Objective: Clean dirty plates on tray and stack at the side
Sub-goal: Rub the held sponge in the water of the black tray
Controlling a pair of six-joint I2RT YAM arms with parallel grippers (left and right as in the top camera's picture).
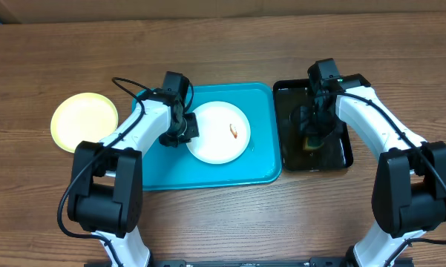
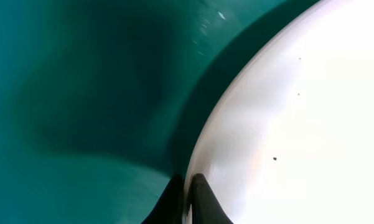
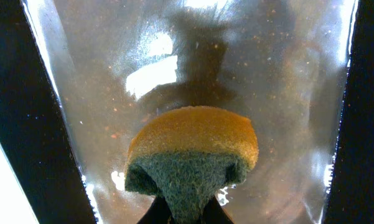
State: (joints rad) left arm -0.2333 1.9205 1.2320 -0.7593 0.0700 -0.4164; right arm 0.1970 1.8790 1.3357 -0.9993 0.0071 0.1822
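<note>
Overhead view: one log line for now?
left jaws: shut on white plate rim | right jaws: shut on sponge over black tray | yellow plate: on table

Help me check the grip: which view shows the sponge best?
Right wrist: the sponge sits close up, green scouring side pinched in the jaws. Overhead shows a small patch on the black tray; left wrist shows none.
</note>
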